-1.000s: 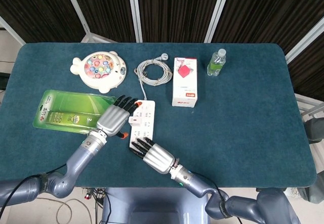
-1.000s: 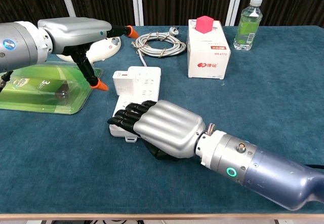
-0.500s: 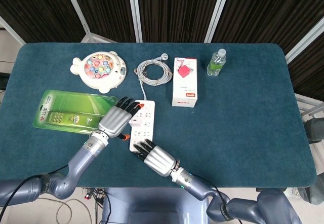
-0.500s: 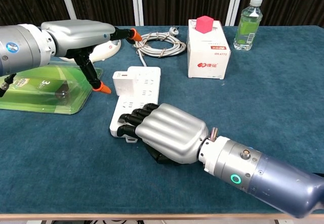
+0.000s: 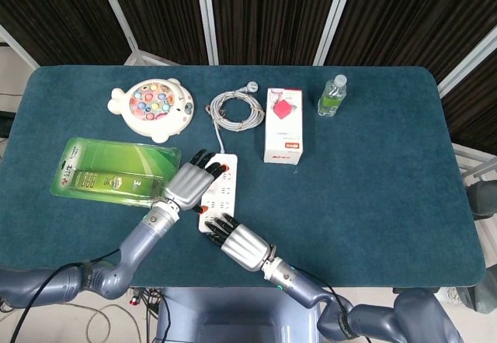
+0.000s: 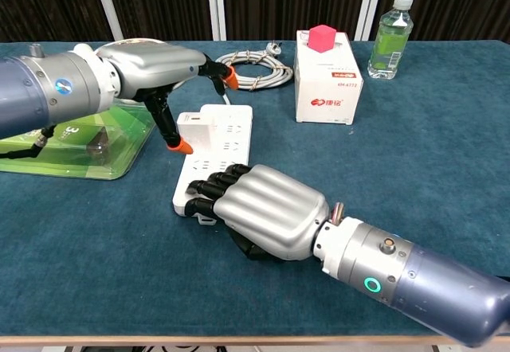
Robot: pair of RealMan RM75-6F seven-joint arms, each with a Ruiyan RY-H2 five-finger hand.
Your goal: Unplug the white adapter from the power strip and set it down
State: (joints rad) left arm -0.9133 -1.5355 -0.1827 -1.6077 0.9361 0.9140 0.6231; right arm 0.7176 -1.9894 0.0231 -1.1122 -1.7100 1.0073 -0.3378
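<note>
The white power strip (image 5: 227, 188) (image 6: 233, 133) lies lengthwise at the table's front middle. The white adapter (image 6: 194, 127) sits plugged into its left side in the chest view; in the head view my left hand covers it. My left hand (image 5: 194, 185) (image 6: 147, 67) hovers over the strip with fingers spread. Its orange-tipped thumb (image 6: 180, 146) is at the adapter's near left corner and a fingertip (image 6: 231, 76) reaches past the strip's far end. My right hand (image 5: 238, 241) (image 6: 263, 211) rests its fingers on the strip's near end.
A coiled grey cable (image 5: 235, 109) runs from the strip's far end. Behind stand a white box with a red shape (image 5: 283, 126) and a bottle (image 5: 332, 96). A fish toy (image 5: 153, 108) and a green blister pack (image 5: 109, 170) lie at the left.
My left hand has moved right, from beside the strip to over the adapter, its thumb now at the adapter's corner. My right hand slid slightly nearer and stays on the strip's near end.
</note>
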